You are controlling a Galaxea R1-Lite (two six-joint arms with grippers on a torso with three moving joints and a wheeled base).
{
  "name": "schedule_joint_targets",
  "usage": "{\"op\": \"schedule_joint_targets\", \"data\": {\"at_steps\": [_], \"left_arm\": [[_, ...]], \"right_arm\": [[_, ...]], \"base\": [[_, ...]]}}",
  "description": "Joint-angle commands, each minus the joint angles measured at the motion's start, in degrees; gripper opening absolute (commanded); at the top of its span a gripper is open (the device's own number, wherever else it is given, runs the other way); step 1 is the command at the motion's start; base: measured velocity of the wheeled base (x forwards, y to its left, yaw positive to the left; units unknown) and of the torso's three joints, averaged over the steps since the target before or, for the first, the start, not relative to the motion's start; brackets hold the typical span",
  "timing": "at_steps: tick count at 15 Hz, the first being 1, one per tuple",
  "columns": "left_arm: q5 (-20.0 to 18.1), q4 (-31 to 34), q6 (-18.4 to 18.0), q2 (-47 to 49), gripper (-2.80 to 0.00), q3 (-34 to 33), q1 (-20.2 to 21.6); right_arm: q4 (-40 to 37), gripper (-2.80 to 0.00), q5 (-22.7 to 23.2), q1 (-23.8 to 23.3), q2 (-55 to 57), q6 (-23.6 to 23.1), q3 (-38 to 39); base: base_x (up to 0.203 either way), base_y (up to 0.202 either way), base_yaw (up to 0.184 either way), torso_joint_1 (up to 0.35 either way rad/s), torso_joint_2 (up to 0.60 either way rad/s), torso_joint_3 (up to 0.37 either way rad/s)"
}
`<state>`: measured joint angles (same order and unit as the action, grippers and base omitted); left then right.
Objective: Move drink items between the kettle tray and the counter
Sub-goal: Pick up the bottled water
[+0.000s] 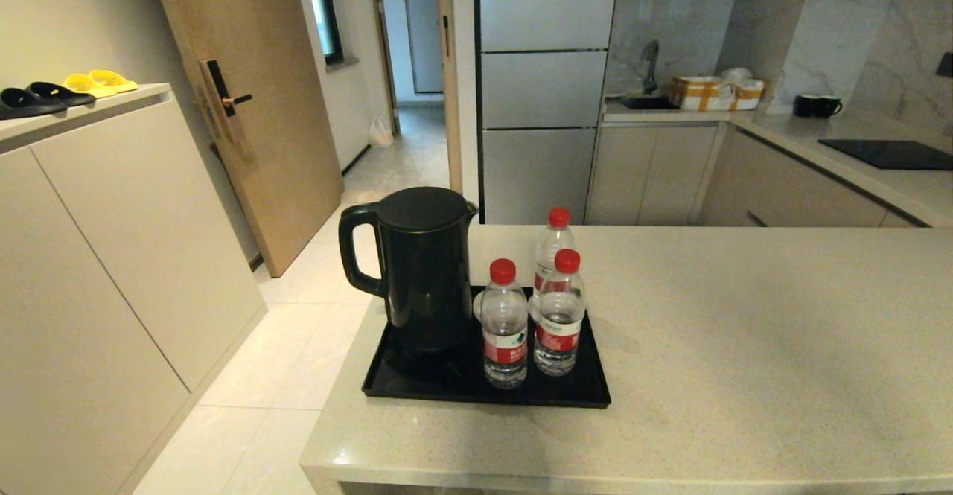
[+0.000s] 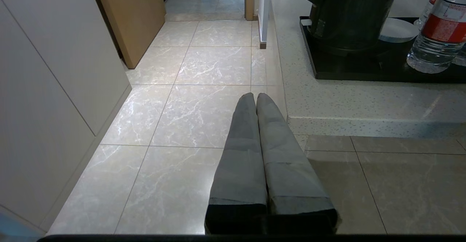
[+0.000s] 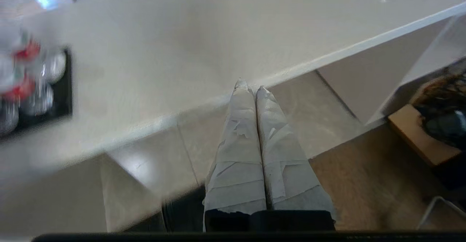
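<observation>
A: Nearest the lens is the left tool [image 2: 255,97], fingers pressed together on nothing, hanging over the floor tiles [image 2: 189,107] just off the table's corner. The right tool [image 3: 248,86] is the same, pinched closed and empty, by the table's near edge.

B: And the bottles?

A: All three bottles [image 1: 505,324] stand upright on the black tray [image 1: 417,392], clustered to the right of the kettle [image 1: 417,264], two in front and one behind. None is on the table [image 1: 744,346] yet.

B: How would they handle?

A: They look full, so moderately heavy for their size. Thin clear plastic likely gives under a squeeze and is smooth. I'd judge the labelled waist best; the red cap is narrow. They stand close together, so fingers slipping between them could knock a neighbour.

B: The surface?

A: Speckled pale stone, flat and hard, with broad bare space to the tray's right. Beyond are a wooden door [image 1: 246,108], a cabinet [image 1: 112,257] with slippers on top, and a kitchen worktop with sink.
</observation>
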<state>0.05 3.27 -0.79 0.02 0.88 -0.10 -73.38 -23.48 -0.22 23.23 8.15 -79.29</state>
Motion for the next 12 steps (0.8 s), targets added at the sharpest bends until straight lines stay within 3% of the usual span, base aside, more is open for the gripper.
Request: {"op": "schedule_joint_targets", "data": {"at_steps": [1,5,7,10,12], "left_arm": [[0.0,0.0,0.0,0.1,-2.80,0.0,0.0],[0.0,0.0,0.0,0.1,-2.80,0.0,0.0],[0.0,0.1,0.0,0.1,-2.80,0.0,0.0],[0.0,0.0,0.0,0.1,-2.80,0.0,0.0],[0.0,0.0,0.0,0.1,-2.80,0.0,0.0]], "right_arm": [[-0.3,-2.80,2.4,-0.6,-11.1,-2.4,8.0],[3.9,-2.80,5.0,0.0,-22.5,-7.0,23.7],[10.6,-2.80,10.4,0.1,-23.0,-6.8,31.8],[31.1,-2.80,15.8,0.1,-23.2,-10.1,50.9],[50.3,-2.80,17.7,0.1,-23.2,-15.0,66.4]], "base": [[0.000,0.000,0.000,0.000,0.00,0.000],[0.000,0.000,0.000,0.000,0.00,0.000],[0.000,0.000,0.000,0.000,0.00,0.000],[0.000,0.000,0.000,0.000,0.00,0.000],[0.000,0.000,0.000,0.000,0.00,0.000]]}}
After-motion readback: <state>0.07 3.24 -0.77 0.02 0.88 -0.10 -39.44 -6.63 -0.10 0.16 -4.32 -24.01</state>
